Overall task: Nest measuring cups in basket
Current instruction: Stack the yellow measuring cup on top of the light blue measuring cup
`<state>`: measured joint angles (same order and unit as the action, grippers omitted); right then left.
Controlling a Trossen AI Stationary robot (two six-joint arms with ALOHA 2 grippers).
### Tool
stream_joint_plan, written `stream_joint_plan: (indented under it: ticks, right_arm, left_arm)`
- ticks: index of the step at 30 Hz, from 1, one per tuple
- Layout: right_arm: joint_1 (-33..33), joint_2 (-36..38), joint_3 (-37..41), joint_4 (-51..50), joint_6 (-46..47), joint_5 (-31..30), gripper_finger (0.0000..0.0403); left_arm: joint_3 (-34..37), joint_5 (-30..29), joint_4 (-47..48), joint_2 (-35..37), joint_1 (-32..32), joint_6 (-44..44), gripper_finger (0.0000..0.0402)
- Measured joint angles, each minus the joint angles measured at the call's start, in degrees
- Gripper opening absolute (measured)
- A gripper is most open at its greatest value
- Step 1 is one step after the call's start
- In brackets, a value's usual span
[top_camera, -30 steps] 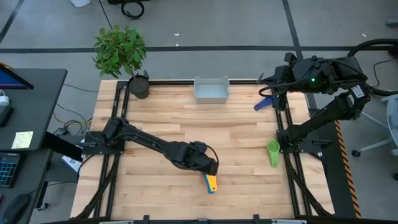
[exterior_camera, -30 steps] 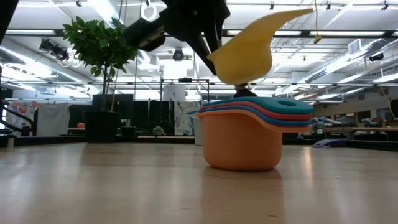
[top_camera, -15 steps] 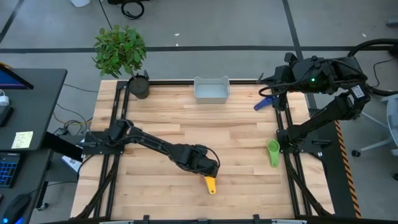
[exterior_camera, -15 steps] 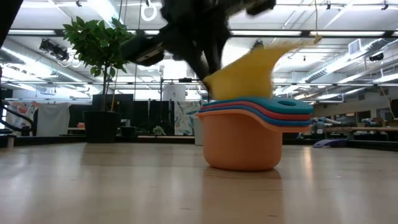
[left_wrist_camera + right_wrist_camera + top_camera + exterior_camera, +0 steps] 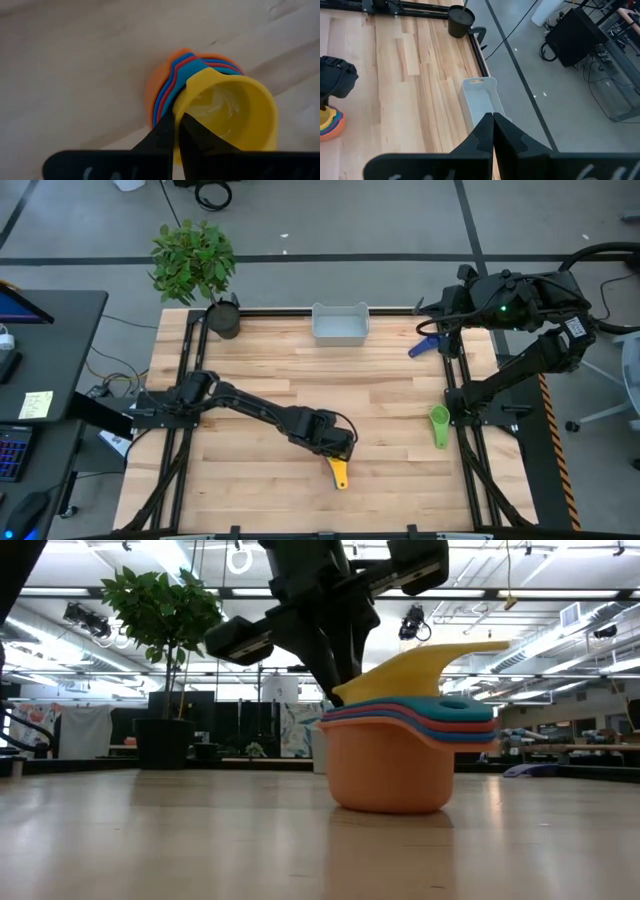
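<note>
A stack of measuring cups (image 5: 390, 765), orange at the bottom with red and blue ones in it, stands on the table near the front middle. A yellow cup (image 5: 420, 670) sits tilted in the top of the stack, its handle (image 5: 339, 473) sticking out. My left gripper (image 5: 335, 450) is shut on this cup from above. A green cup (image 5: 439, 425) lies at the right edge and a blue one (image 5: 425, 345) at the far right. The basket (image 5: 340, 323) stands at the far edge. My right gripper (image 5: 493, 120) hangs shut, high over the far right corner. My left gripper pinches the yellow cup's rim (image 5: 181, 106) on the side away from the handle, one finger inside the bowl and one outside. The fingers (image 5: 335, 680) come steeply from above. The cup's bowl rests in the top cup of the stack, tilted, handle end raised.
A dark round pot with a plant (image 5: 225, 317) stands at the far left corner. Black rails run along the table's left and right sides. Bare wood lies between the stack and the basket.
My left gripper has gone down with the yellow cup, staying shut on it. The cup hung clear above the stack a second ago; now its bowl has sunk into the top cup and it tilts less steeply.
</note>
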<state>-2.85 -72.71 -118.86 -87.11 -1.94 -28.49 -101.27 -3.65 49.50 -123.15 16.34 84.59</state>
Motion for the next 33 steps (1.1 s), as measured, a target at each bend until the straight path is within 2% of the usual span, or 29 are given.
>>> stream_joint_plan:
  ticks: [4, 11, 17, 33]
  right_arm:
    - [0.01, 0.0, -0.01, 0.0, -0.13, -0.02, 0.0009]
    - [0.02, 0.0, 0.01, 0.0, -0.17, -0.26, 0.0009]
    - [0.01, 0.0, 0.01, 0.0, -0.17, -0.33, 0.0009]
    - [0.01, 0.0, -0.01, -0.01, -0.17, -0.38, 0.0009]
  left_arm:
    - [0.04, 0.49, -1.53, -0.08, -0.63, -3.74, 0.0015]
    - [-1.38, 1.55, -2.06, -0.44, -1.15, -8.81, 0.0059]
    - [-1.4, 6.09, -2.12, -0.44, -1.55, -10.75, 0.0058]
    - [-1.51, 8.16, -1.93, 0.94, -1.6, -10.81, 0.0059]
